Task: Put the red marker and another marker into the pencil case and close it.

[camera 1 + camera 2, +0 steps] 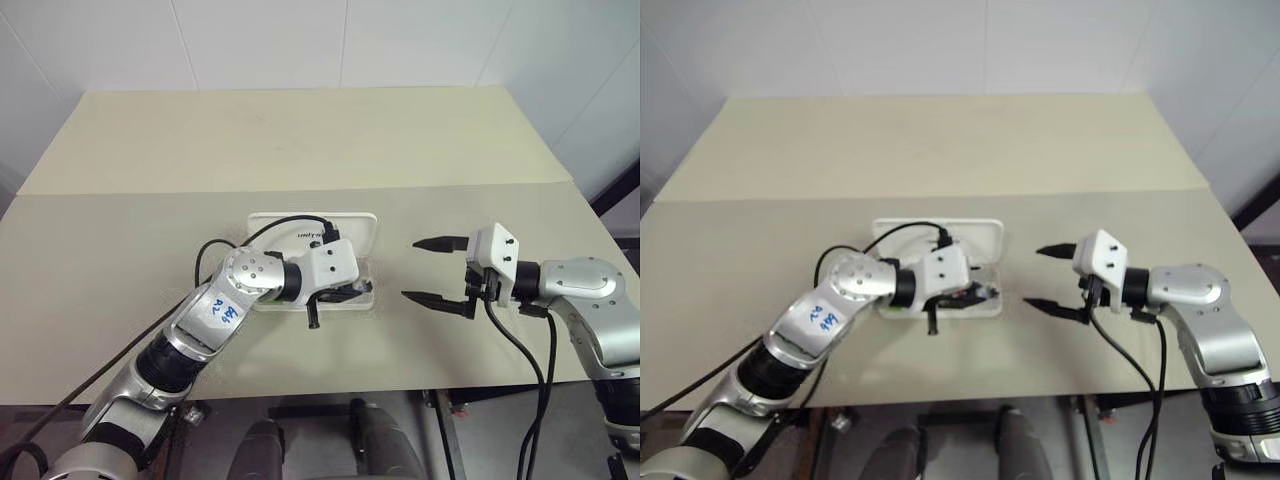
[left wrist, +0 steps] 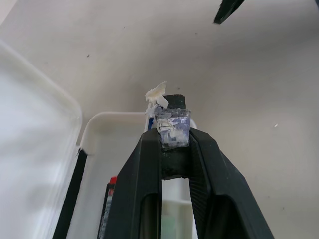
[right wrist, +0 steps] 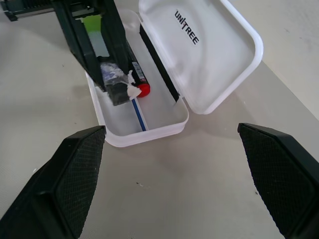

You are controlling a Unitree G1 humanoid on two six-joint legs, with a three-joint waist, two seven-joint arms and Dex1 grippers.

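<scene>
Markers come first, then the lid. My left gripper [image 3: 115,88] is nearly shut over the open pencil case [image 3: 149,130]; I cannot tell if it grips anything. The red marker [image 3: 138,78] lies in the tray, and the green marker [image 3: 92,22] sits behind the fingers. My right gripper [image 1: 437,270] waits wide open beside the case. I should lift out slowly, then push the lid [image 3: 209,55] down. The left fingers hide most of the green marker.
</scene>
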